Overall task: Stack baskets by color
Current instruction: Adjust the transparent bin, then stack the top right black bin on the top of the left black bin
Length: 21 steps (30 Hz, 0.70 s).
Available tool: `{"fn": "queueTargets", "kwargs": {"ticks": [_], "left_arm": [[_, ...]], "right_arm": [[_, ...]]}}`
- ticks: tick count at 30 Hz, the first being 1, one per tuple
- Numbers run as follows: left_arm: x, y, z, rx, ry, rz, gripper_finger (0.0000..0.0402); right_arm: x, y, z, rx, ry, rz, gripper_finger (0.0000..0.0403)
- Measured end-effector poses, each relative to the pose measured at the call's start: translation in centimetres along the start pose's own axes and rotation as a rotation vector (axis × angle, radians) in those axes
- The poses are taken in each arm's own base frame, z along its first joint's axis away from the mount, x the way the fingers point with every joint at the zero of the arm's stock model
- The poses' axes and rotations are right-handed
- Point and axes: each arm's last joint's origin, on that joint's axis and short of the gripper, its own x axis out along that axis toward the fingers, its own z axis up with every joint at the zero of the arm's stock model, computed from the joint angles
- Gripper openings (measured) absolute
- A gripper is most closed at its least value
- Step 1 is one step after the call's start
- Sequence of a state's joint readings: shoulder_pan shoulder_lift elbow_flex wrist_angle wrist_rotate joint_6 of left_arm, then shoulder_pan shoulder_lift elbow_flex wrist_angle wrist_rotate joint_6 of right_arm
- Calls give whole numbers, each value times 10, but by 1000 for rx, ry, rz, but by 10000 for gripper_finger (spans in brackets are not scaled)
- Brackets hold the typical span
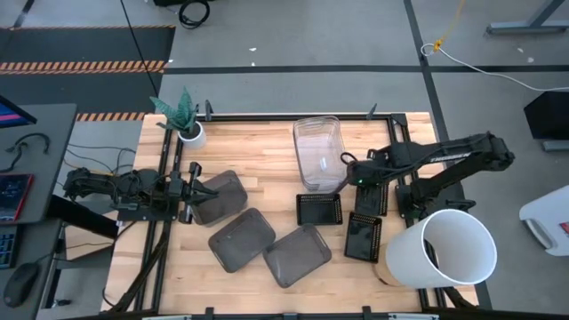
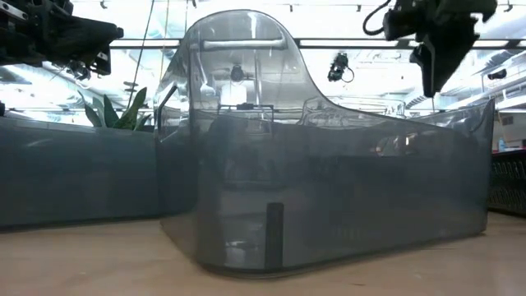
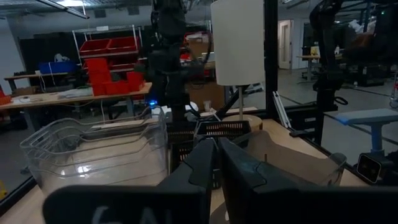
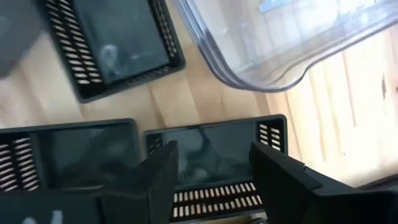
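My right gripper [image 1: 364, 182] points down, open, above a black perforated basket [image 4: 211, 155] that sits flat on the table at the right. Its fingers stand over the basket without touching it. Two more black baskets [image 1: 318, 209] [image 1: 363, 236] lie close by. Clear baskets [image 1: 320, 153], nested in one another, rest on the table at the far middle. Three smoky grey baskets [image 1: 220, 197] [image 1: 242, 238] [image 1: 298, 255] lie side by side toward the near left. My left gripper [image 1: 203, 188] waits at the left, shut, level over the rim of the leftmost grey basket.
A lamp with a large white shade stands upright at the near right corner, close to the right arm. A small white plant pot [image 1: 189, 133] stands at the far left corner. Bare wood shows along the near edge and between the grey and clear baskets.
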<state>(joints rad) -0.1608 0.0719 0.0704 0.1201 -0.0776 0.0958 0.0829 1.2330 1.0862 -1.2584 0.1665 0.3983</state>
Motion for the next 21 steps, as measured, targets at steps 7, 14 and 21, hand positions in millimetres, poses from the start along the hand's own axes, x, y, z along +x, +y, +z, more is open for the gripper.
{"fn": "queueTargets", "kwargs": {"ticks": [7,14,21], "left_arm": [[0,0,0,0,-1,0,26],[0,0,0,0,-1,0,33],[0,0,0,0,-2,0,29]], "right_arm": [[43,1,14,-4,-55,-124,203],[58,-1,58,-65,-257,-107,203],[48,-1,62,-100,-170,39,203]]}}
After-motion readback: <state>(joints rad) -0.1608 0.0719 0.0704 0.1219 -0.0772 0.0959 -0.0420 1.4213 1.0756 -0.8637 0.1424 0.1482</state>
